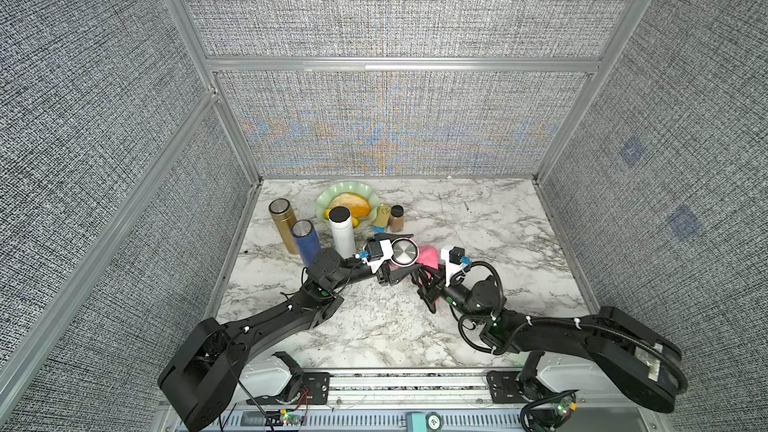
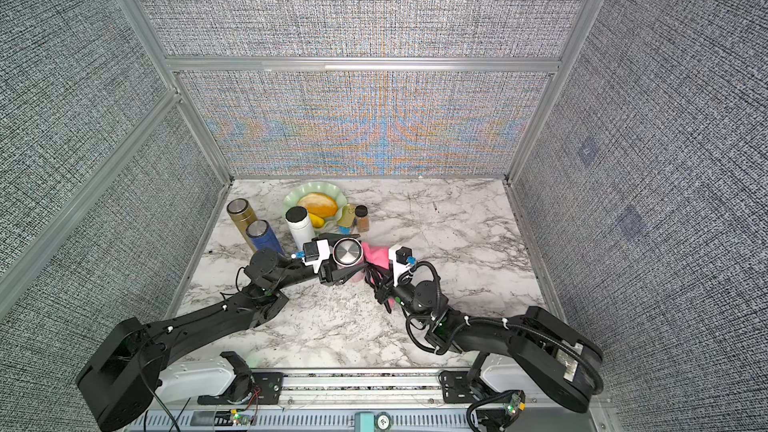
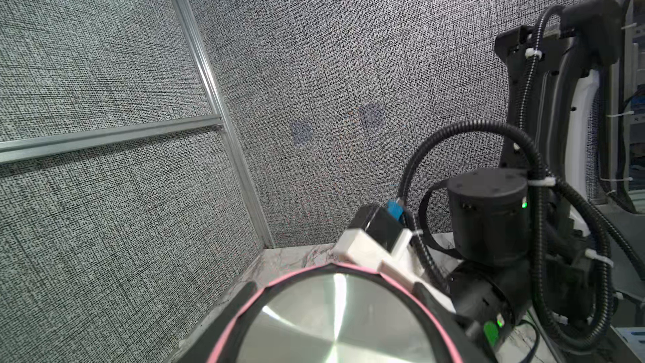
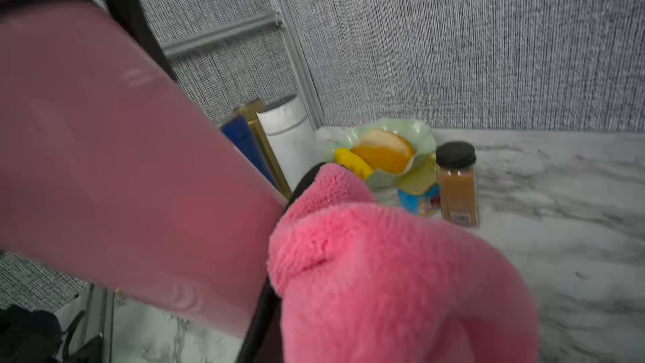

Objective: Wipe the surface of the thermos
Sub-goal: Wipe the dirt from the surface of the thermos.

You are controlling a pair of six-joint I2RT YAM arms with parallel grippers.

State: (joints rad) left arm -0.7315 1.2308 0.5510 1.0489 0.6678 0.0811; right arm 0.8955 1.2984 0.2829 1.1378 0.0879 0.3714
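1. Left hand (image 1: 409, 253) is clamped on the pink thermos (image 1: 400, 267), one finger on each side of the body, just under the shiny steel lid (image 1: 404, 251). That lid (image 3: 335, 326) fills the bottom middle of the left wrist view.
2. Right hand (image 1: 426, 284) is closed tight on a bunched-up fluffy pink cloth (image 1: 428, 257). The cloth is pushed right up against the side of the thermos that faces the right arm. The right wrist view shows the fleece (image 4: 384, 274) touching the pink wall (image 4: 122, 169).
3. So the pink thermos is held upright between the two hands, roughly mid-desk. Honestly can't tell if its base touches the desk (image 1: 478, 222).
4. Just behind it, towards the back left, three more stand upright in a cluster: a white thermos (image 1: 341, 230), a blue thermos (image 1: 305, 243) and a gold thermos (image 1: 282, 224).
5. Near the back wall there's a green scalloped plate (image 1: 332, 193) with orange and yellow food on it. A black-capped spice jar (image 1: 397, 220) and a small blue-labelled can (image 1: 380, 222) stand right beside it.
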